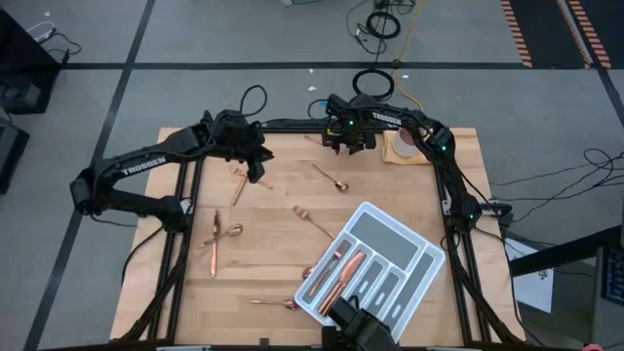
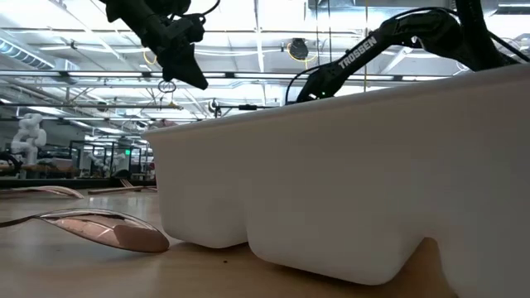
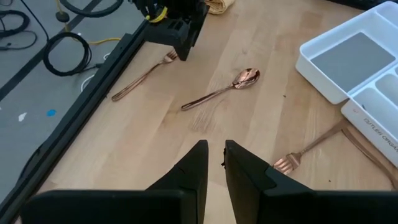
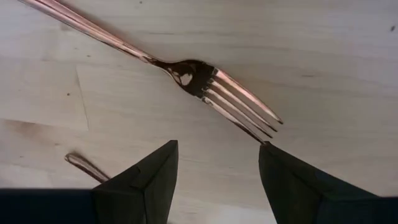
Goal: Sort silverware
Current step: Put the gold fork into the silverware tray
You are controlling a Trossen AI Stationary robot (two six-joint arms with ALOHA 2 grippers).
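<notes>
Copper silverware lies scattered on the wooden table. My right gripper is open at the far edge, pointing down, its fingers just short of the tines of a fork that lies flat. Whether one fingertip touches a tine cannot be told. My left gripper hangs above the table's far left part with only a narrow gap between its fingers and nothing in it. Ahead of it lie a spoon and a second fork. The white divided tray holds a few copper pieces.
More silverware lies on the left half, in the middle and by the tray's near end. A tan thing sits at the far right corner. In the low view the tray fills the foreground beside a spoon.
</notes>
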